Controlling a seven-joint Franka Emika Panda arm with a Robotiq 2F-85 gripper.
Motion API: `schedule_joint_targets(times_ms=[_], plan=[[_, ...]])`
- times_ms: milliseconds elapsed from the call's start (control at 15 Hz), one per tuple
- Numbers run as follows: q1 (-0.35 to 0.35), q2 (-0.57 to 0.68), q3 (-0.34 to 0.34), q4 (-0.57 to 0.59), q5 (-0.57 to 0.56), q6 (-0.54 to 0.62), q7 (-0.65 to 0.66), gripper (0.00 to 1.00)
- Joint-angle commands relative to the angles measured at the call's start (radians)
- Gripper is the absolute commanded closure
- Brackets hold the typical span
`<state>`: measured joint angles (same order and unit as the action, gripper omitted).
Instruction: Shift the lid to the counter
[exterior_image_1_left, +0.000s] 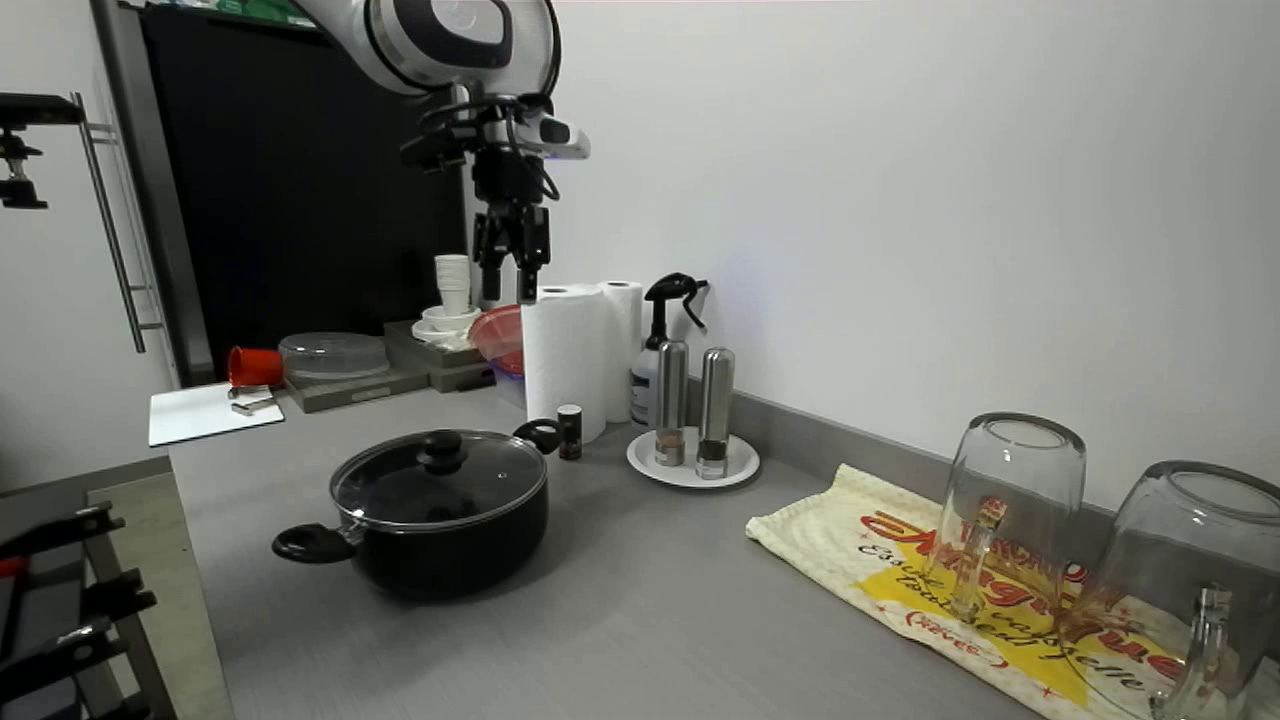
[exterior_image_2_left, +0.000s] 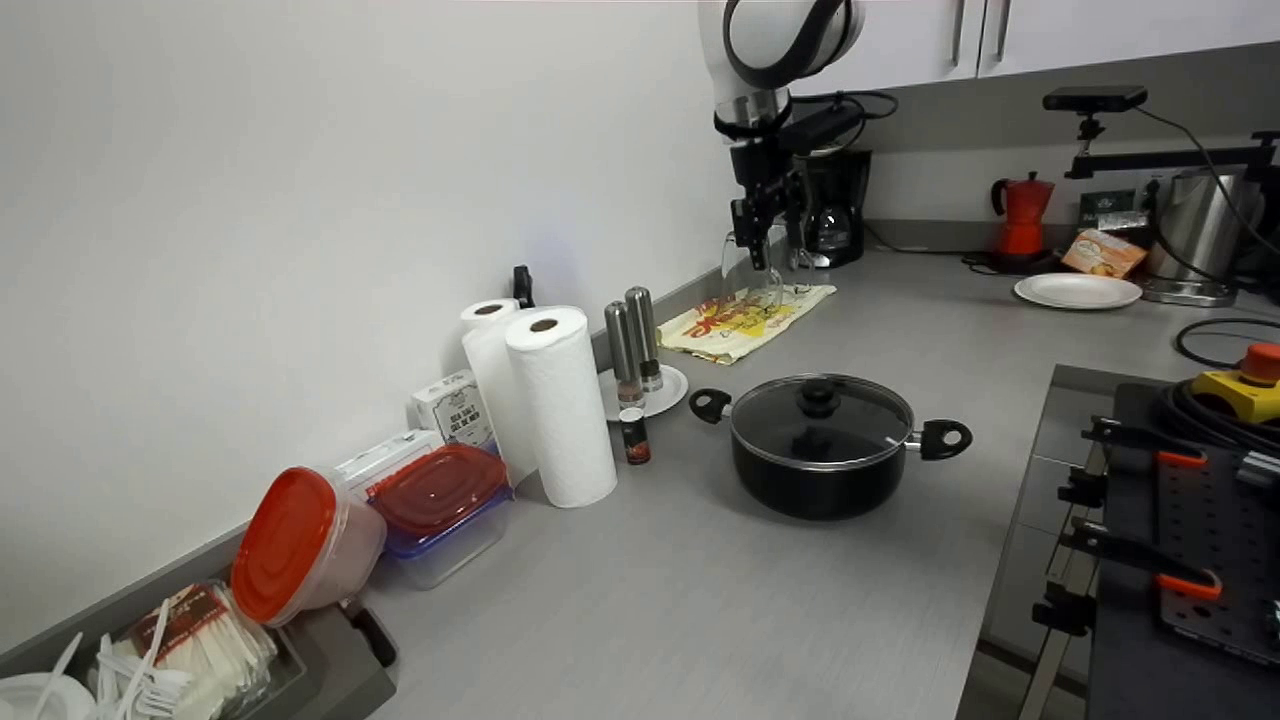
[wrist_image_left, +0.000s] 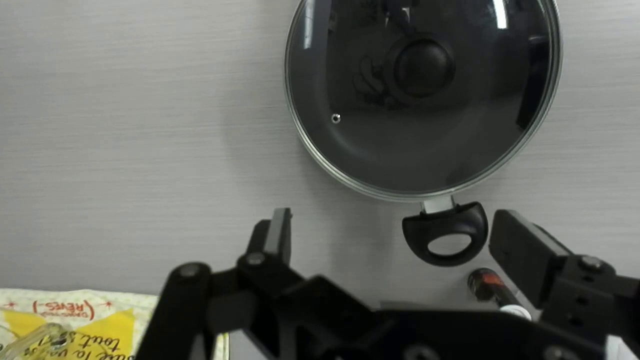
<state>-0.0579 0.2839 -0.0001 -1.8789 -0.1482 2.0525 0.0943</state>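
Observation:
The lid (exterior_image_1_left: 490, 475), clear glass with a black knob and thin metal rim, lies flat on the black pot (exterior_image_1_left: 450, 560). The lid (exterior_image_2_left: 765, 425) and pot (exterior_image_2_left: 820, 490) show in both exterior views. The grey counter (exterior_image_1_left: 650, 630) lies under the pot; it also shows in an exterior view (exterior_image_2_left: 680, 610). My gripper (exterior_image_1_left: 508, 297) hangs high above the counter, apart from the lid. In the wrist view the lid (wrist_image_left: 410, 150) is beyond the fingertips, its top edge cut off. My gripper (wrist_image_left: 392, 212) is open and empty, with one pot handle (wrist_image_left: 445, 220) seen between its fingers.
A small spice jar (exterior_image_1_left: 570, 432) stands near a pot handle. Paper towel rolls (exterior_image_1_left: 565, 360) and two steel mills (exterior_image_1_left: 714, 405) on a white plate (exterior_image_1_left: 742, 462) are by the wall. Upturned glasses (exterior_image_1_left: 1010, 480) stand on a printed cloth (exterior_image_1_left: 810, 515). Plastic containers (exterior_image_2_left: 300, 550) stand along the wall.

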Motion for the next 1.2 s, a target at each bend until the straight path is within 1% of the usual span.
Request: schedule_joint_targets(times_ms=[0, 333, 600, 867, 1000, 1133], plan=[[0.024, 0.045, -0.014, 0.002, 0.005, -0.017, -0.009, 0.0], [0.043, 0.019, -0.007, -0.07, 0.022, 0.012, 0.026, 0.0], [0.098, -0.015, -0.002, -0.192, 0.001, 0.067, 0.153, 0.0], [0.169, -0.05, 0.001, -0.348, -0.022, 0.171, 0.35, 0.0], [0.207, -0.061, -0.015, -0.425, -0.061, 0.252, 0.517, 0.0], [0.236, -0.072, -0.032, -0.484, -0.121, 0.308, 0.666, 0.0]])
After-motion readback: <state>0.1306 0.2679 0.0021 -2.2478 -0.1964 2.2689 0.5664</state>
